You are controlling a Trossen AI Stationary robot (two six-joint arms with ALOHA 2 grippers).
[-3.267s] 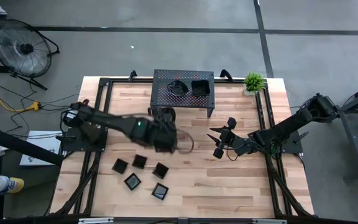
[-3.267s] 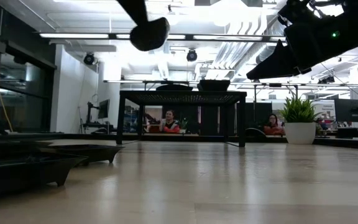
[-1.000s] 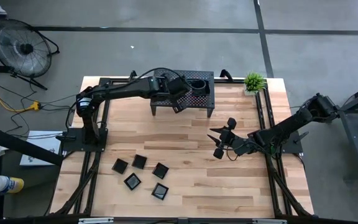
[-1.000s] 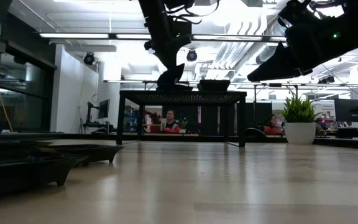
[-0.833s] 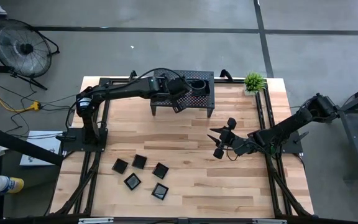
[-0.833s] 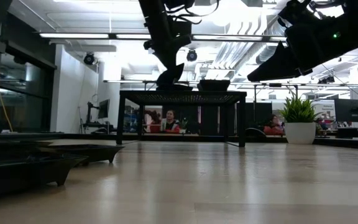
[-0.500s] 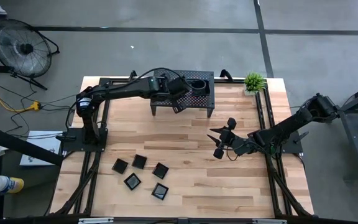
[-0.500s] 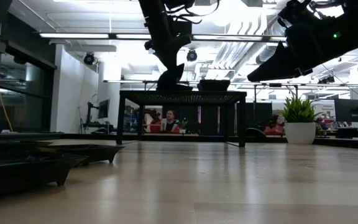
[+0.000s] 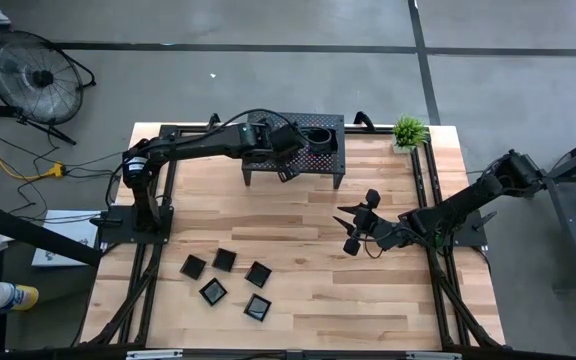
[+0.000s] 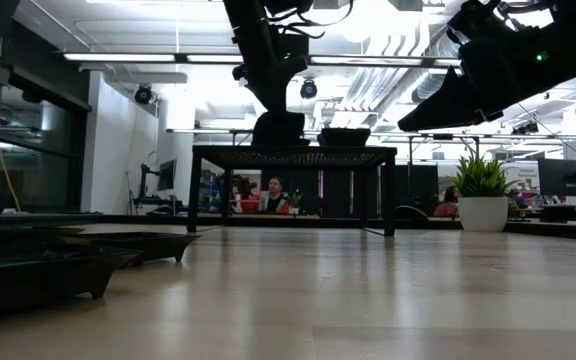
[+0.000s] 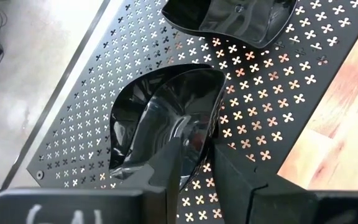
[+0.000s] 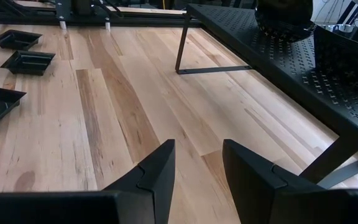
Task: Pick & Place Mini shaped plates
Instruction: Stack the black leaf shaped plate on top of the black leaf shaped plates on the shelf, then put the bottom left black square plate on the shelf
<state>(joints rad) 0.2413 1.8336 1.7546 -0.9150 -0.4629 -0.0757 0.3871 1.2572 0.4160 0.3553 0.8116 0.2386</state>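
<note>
A leaf-shaped black plate (image 11: 160,106) lies on the perforated black rack (image 11: 260,74) at the table's far edge, hollow side up. My left gripper (image 11: 201,168) hangs over it, slanting down and open. One finger is over the plate's hollow and the other just outside its rim. A second black plate (image 11: 229,15) sits on the rack beyond it. Several square black plates (image 9: 225,259) lie on the table at the near left. My right gripper (image 12: 197,168) hovers open at mid-table with nothing between its fingers. My left gripper's fingers straddle the near rim (image 11: 201,140) of the leaf-shaped plate, coming from above at a slant. Whether either finger touches the rim, I cannot tell. The plate rests on the rack top.
The rack (image 9: 318,162) stands on legs above the wood, with open table under and in front of it. A small potted plant (image 9: 408,130) is at the far right corner. People sit in the room behind the table.
My left gripper has moved over the rack and opened. In the low view, the leaf-shaped plate under it is still lying on the rack top.
</note>
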